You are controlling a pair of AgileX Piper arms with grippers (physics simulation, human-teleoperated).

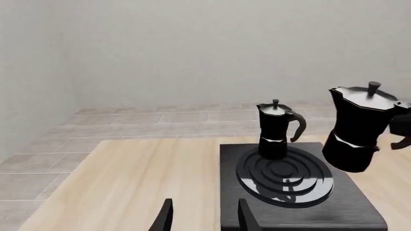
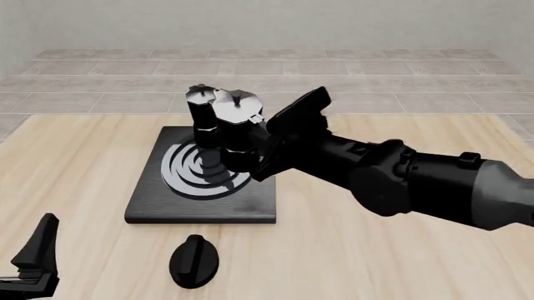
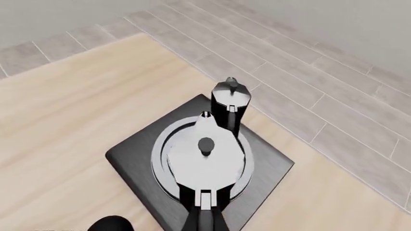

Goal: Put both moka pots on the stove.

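the stove [image 2: 171, 203] lies on the table [image 2: 376, 250], left of the middle. one pot [image 2: 200, 115] stands upright on the far part of the rings [image 2: 185, 172], its lid closed. the second pot [image 2: 237, 128] is held by the right gripper [image 2: 265, 140], which is clamped on the handle side; this pot is a little tilted and hangs over the right part of the stove. in the left wrist view its base [image 1: 347, 156] seems to be above the slab and not touching it. in the right wrist view its silvery lid [image 3: 205, 156] covers the middle of the rings, with the first pot [image 3: 230, 103] just beyond it.

the left gripper [image 2: 34, 262] is at the near left corner of the table, well apart from the stove; its fingers [image 1: 165, 216] are apart and hold nothing. a black oval knob [image 2: 194, 261] lies on the table near the stove's near edge.
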